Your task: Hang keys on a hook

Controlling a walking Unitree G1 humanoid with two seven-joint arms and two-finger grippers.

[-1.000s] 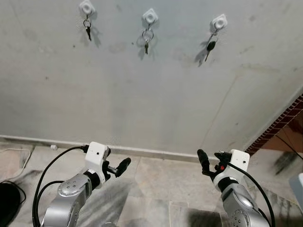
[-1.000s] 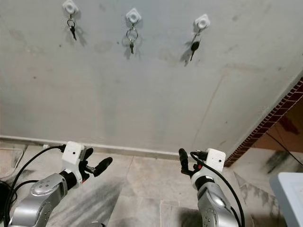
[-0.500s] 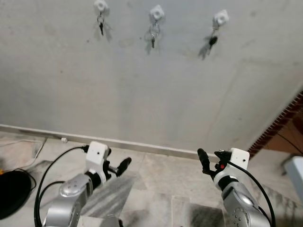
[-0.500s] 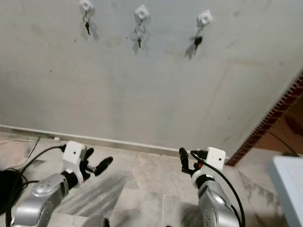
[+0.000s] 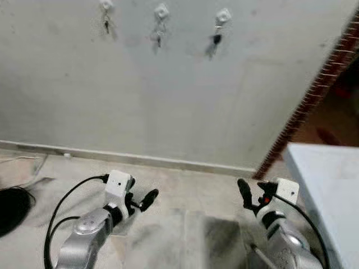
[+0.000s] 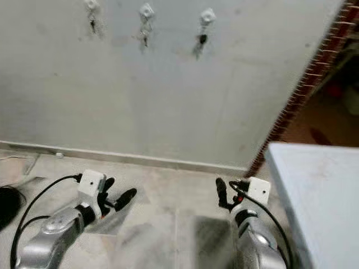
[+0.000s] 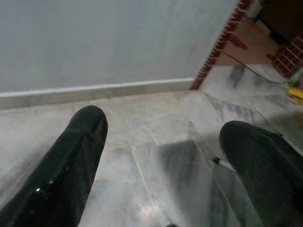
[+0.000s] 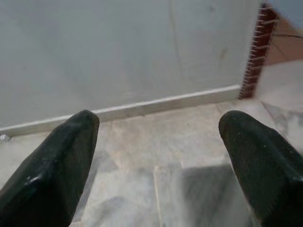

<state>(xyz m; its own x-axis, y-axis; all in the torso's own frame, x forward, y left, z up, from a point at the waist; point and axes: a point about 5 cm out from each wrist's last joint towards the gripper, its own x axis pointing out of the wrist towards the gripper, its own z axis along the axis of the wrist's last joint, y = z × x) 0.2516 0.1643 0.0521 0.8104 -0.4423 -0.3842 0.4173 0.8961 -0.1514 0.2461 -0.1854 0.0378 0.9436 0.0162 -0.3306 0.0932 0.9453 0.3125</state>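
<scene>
Jaws: left gripper [image 7: 156, 156] and right gripper [image 8: 156, 151] both spread, empty | keys [image 5: 216, 39] on hooks [image 5: 223, 15] | risk: your blurred view hides the surface [image 5: 328, 185] corner, clip it.

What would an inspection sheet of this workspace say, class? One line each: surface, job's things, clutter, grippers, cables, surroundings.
Surface: pale wall above a tiled floor.
Job's things: three hooks, each with keys hanging.
Clutter: black round object and a white cord on the floor at left.
Grippers: left gripper open, empty, high over the floor; right gripper likewise.
Cables: black cable on the left arm; one on the right.
Surroundings: brick edge, pale table at right.
</scene>
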